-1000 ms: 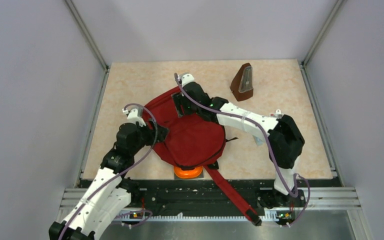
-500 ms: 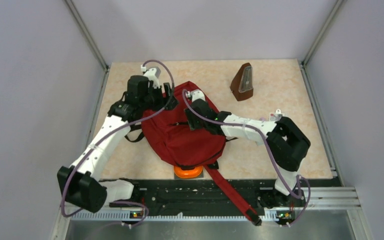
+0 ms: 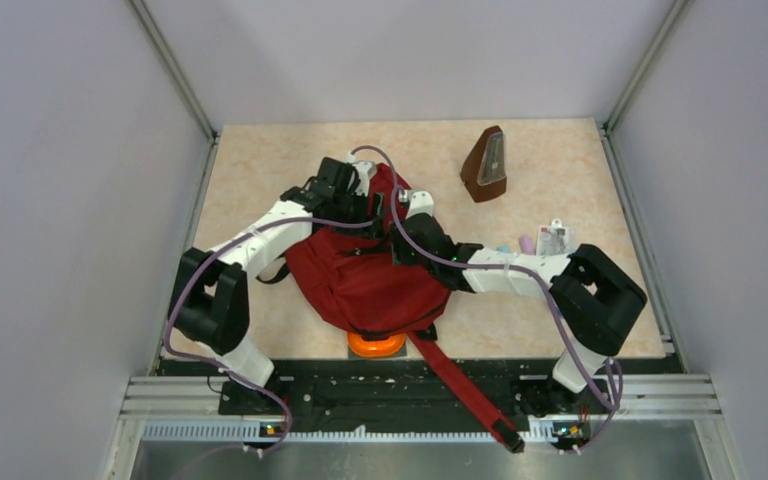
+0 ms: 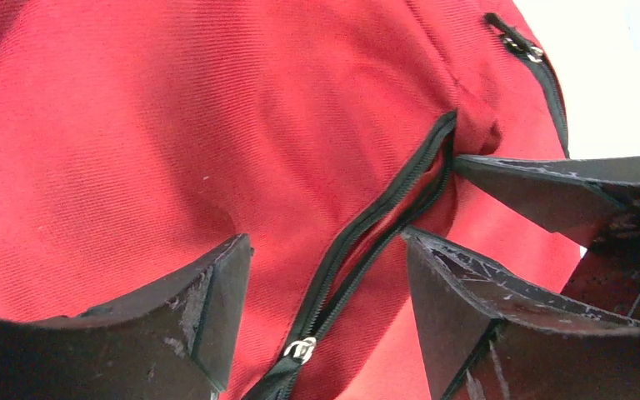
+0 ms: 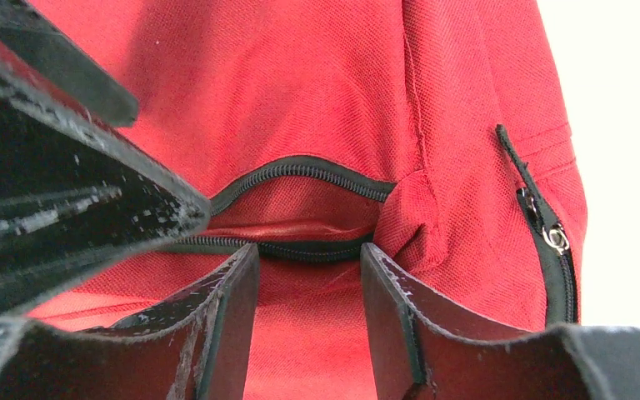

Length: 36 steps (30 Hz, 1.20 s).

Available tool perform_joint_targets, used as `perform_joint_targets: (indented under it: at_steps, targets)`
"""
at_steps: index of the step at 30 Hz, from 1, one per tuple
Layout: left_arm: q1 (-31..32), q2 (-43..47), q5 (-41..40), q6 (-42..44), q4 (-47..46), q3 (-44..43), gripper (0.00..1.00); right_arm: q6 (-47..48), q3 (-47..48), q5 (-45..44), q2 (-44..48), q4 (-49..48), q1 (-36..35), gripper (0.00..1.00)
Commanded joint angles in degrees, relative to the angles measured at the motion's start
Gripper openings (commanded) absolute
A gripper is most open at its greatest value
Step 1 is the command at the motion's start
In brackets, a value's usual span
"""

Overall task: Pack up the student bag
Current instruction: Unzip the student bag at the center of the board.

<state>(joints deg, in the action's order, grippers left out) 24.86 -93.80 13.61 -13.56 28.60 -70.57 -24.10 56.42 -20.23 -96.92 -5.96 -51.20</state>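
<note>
Left gripper [image 3: 367, 205] and right gripper [image 3: 401, 198] meet over the far end of the backpack [image 3: 365, 285], which lies mid-table, dark red, its long strap [image 3: 460, 385] trailing off the near edge. From the left wrist, its fingers stand wide apart astride the black zipper [image 4: 383, 200], holding nothing. From the right wrist, its fingers stand partly open over the gaping zipper, gripping nothing.

arms [image 3: 505, 270]: white links, black joints | cables [image 3: 300, 221]: purple (one per arm) | jaws: black, scuffed
</note>
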Motion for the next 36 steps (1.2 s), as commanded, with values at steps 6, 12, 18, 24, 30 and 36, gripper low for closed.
perform_joint_targets:
  at_steps: [6,12,18,24,30,36]
  targets:
    - [3.8,2.0,-2.5,1.5,-16.8,8.3,0.85,-4.2,-6.6,6.0,1.1,-1.4,2.1,0.50]
    - [7.2,0.1,-16.3,2.5,-17.7,8.8,0.88,-4.7,-8.0,7.6,1.2,-2.7,2.3,0.51]
    - [8.7,-2.4,-33.0,1.6,-14.8,7.6,0.89,-5.1,-9.0,7.7,1.6,-3.7,2.3,0.51]
    - [8.9,-0.4,-40.5,2.2,-16.3,8.5,0.80,-5.3,-9.7,8.1,1.2,-5.0,2.3,0.51]
    - [8.8,1.6,-45.8,3.0,-19.6,9.3,0.57,-5.0,-9.7,7.9,0.2,-5.1,2.3,0.51]
    - [8.8,5.3,-48.0,4.8,-22.3,8.3,0.17,-2.8,-8.1,3.3,-1.0,-2.8,2.3,0.51]
